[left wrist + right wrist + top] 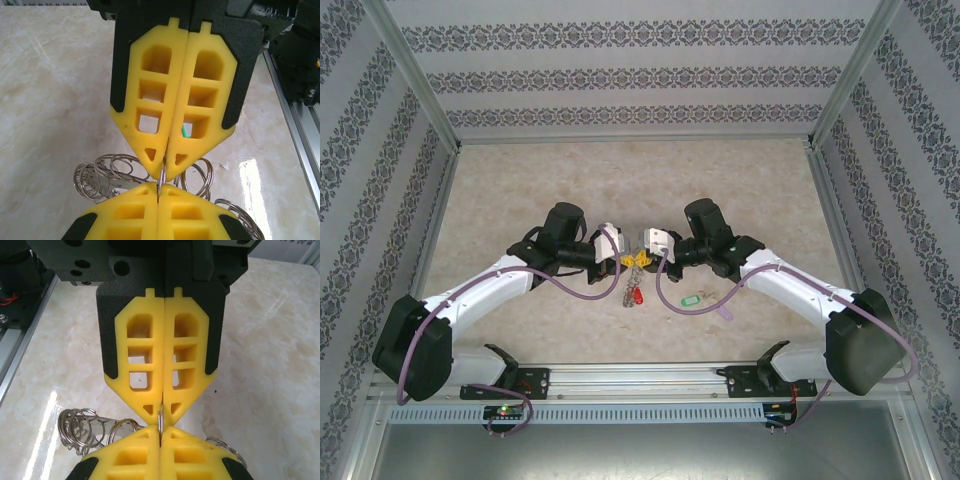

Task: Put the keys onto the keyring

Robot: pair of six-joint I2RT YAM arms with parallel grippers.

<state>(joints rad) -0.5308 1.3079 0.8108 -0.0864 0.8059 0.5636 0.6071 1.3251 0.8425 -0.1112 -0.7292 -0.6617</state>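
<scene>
Pale marble tabletop [520, 180] lay open to its framed edges, left gripper [158, 192] and right gripper [160, 432] sat tip to tip mid-table, both clamped tight on the keyring [97, 177]

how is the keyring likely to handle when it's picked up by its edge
Probably stiff: the keyring sits straight, edge-on, pinched by the left tool and right tool. Its thin shiny edge may slip or pivot in that grip. The wire loops on its rim would likely snag.
</scene>
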